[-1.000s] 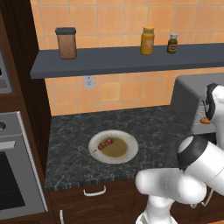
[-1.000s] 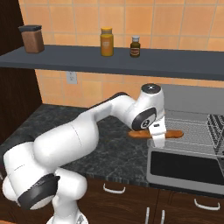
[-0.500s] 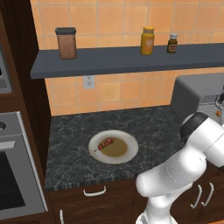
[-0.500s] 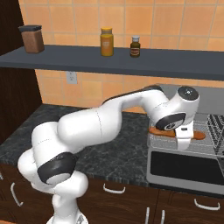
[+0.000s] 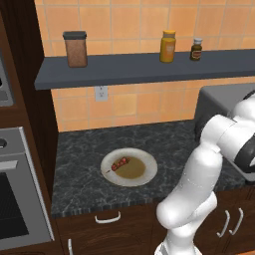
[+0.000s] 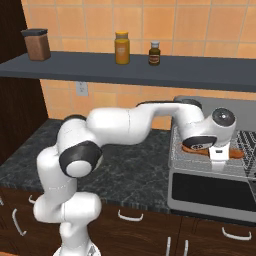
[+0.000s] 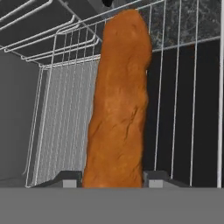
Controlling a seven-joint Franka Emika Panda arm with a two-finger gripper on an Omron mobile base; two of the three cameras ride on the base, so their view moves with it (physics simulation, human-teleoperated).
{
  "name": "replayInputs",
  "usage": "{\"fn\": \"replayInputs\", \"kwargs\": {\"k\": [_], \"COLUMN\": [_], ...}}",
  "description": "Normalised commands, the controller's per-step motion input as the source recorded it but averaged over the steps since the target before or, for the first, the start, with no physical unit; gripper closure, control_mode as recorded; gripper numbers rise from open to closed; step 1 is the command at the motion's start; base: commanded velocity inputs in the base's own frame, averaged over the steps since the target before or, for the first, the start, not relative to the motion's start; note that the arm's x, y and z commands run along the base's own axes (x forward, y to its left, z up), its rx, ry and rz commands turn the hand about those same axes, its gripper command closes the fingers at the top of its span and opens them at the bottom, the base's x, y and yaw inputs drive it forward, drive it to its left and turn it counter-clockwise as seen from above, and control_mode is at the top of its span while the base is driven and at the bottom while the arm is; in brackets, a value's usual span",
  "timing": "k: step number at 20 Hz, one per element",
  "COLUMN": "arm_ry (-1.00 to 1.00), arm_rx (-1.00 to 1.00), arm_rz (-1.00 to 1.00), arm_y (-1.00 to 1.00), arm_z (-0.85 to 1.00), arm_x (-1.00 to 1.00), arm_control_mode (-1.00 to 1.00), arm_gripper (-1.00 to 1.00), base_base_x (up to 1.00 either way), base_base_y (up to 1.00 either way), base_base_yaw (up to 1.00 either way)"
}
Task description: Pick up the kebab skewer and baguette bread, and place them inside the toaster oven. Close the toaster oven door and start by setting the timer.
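You are gripping the baguette bread [image 7: 117, 100] in the jaws over the toaster oven [image 6: 210, 187] rack; an off-centre release risks it rolling off

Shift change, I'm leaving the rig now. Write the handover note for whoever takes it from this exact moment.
End effector: shut on the baguette bread, holding it over the wire rack at the toaster oven, whose door is open.
Kebab skewer: on the plate on the counter, untouched.
Done: baguette picked up and carried to the oven.
Left: release the baguette on the rack, fetch the skewer and put it in, close the door, set the timer.
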Motion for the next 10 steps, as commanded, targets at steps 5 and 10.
{"fn": "replayInputs", "kwargs": {"k": [5, 10], "arm_ry": [-0.01, 0.00], "arm_rx": [0.08, 0.17], "arm_rz": [-0.03, 0.00], "arm_y": [-0.56, -0.59], "arm_z": [-0.09, 0.25], "arm_x": [0.27, 0.33], "arm_control_mode": [-1.00, -1.00], "arm_gripper": [1.00, 1.00], "base_base_x": [0.00, 0.00], "base_base_y": [0.00, 0.00], "base_base_yaw": [0.00, 0.00]}}
